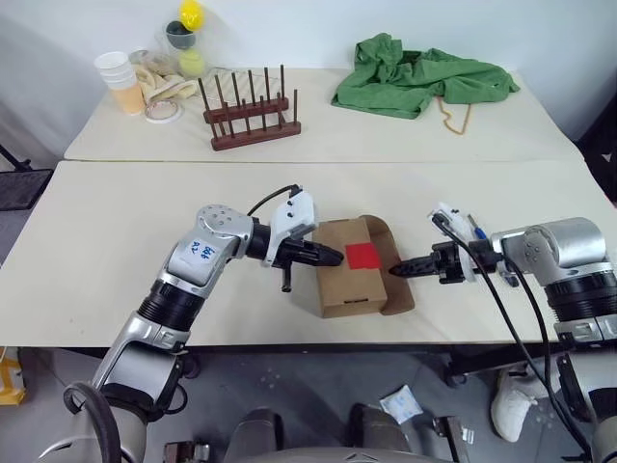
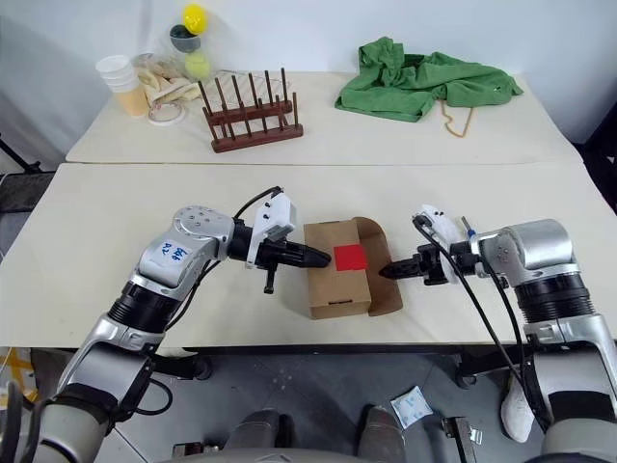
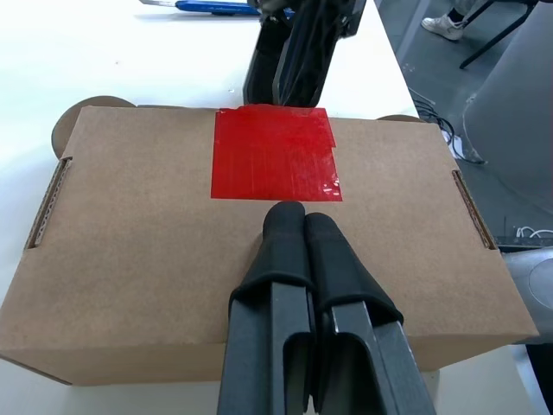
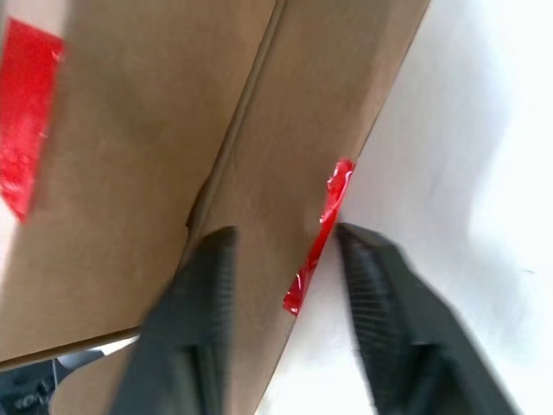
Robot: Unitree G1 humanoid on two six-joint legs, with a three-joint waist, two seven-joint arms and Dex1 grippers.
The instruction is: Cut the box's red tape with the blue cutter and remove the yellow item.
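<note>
A: Head view?
B: The box sits on the near table, red tape on top. Left gripper on the lid from the left, right gripper at the open flap on the box's right side. Blue cutter lies behind the right arm.
A: Left wrist?
B: Fingers pressed together, tips at the tape edge.
A: Right wrist?
B: Fingers spread, straddling the flap edge with a red strip.

Box flanked by both end effectors
</note>
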